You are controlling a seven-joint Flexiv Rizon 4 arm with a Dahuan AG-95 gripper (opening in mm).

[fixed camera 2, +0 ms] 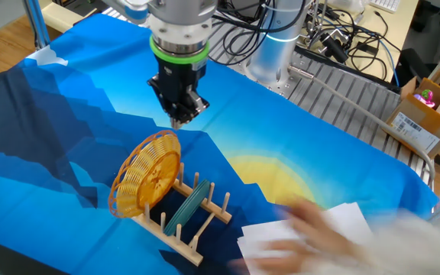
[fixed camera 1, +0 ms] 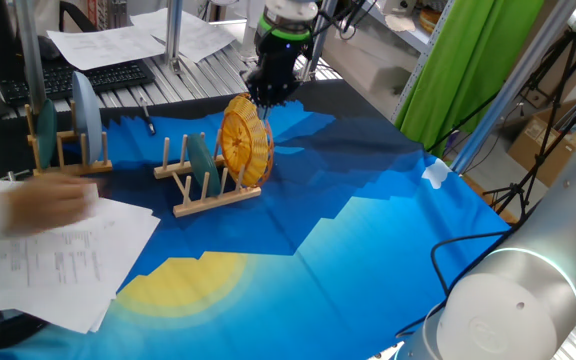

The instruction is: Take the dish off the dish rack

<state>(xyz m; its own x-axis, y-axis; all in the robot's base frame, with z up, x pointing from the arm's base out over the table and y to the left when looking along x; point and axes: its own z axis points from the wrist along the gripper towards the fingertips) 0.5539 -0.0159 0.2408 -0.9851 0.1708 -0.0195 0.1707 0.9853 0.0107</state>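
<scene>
Directly under the gripper [fixed camera 1: 268, 97] stands the dish [fixed camera 1: 245, 139], upright on edge at the end of the dish rack [fixed camera 1: 208, 190], its top rim at the fingertips. Whether the jaws clasp that rim is unclear; a blurred hand [fixed camera 2: 373, 233] hides nearby papers.

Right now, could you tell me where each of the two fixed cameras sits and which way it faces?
One fixed view: sits raised beside the table behind the robot's own silver arm, facing the cluttered desk; the gripper shows above the dish.
The other fixed view: sits high on the opposite side, looking down at the dish rack; gripper and wrist descend from the top.
Both share the wicker dish, rack, dark green plate, blue cloth and a blurred hand over papers.
</scene>
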